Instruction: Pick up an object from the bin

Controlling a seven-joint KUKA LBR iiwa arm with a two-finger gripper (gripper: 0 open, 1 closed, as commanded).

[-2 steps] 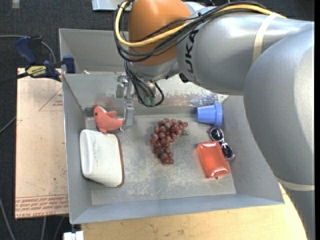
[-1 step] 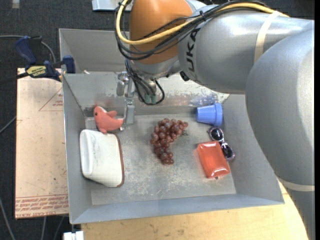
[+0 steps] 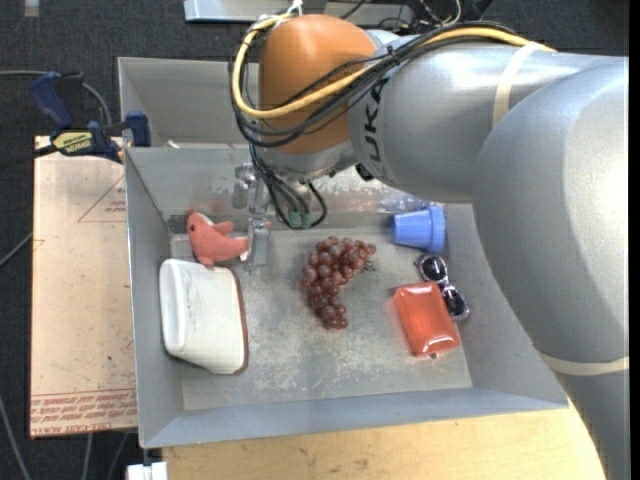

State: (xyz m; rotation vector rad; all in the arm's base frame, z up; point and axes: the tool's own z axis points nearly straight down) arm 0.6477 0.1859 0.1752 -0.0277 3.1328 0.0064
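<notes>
- dark floor beyond, with a grey metal bin (image 3: 300, 393) sitting on a light wooden surface. a handful of things are spread over its bottom, no heap.
- the gripper (image 3: 256, 230) hangs low in the bin's upper left, just right of a salmon-pink toy fish (image 3: 208, 238), at its tail end. touching or not, can't say.
- the fish's long axis runs roughly left-right, so i'd guess the next move needs a nudge leftward.
- jaws: honestly can't tell if they're apart or together.
- a white rounded box (image 3: 200, 313) sits just below the fish, insides hidden.
- a blue cup (image 3: 420, 228) lies tipped on its side at right, and its inside can't be seen.
- purple grapes (image 3: 335, 278) sit mid-bin, well clear, with sunglasses (image 3: 445, 286) and an orange-red pouch (image 3: 425, 320) further right.
</notes>
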